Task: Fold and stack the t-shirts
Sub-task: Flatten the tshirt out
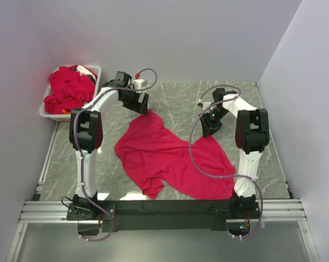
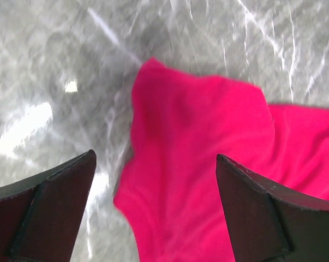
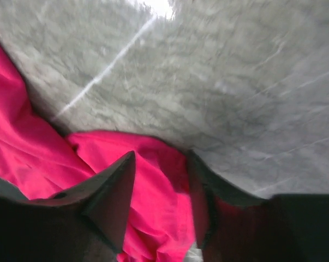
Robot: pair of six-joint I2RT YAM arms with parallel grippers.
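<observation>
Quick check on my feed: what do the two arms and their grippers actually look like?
The left arm and right arm have white links with black joint housings, mounted on a black base rail. Grey cables loop alongside them. The left gripper and right gripper have black, wedge-shaped fingers. A small green light glows near the right wrist.

A crumpled t-shirt (image 1: 169,158) lies on the table (image 1: 251,109), left gripper (image 1: 144,105) at its far corner, right gripper (image 1: 210,130) at its right edge. More shirts (image 1: 69,90) fill the bin (image 1: 96,69) far left
</observation>
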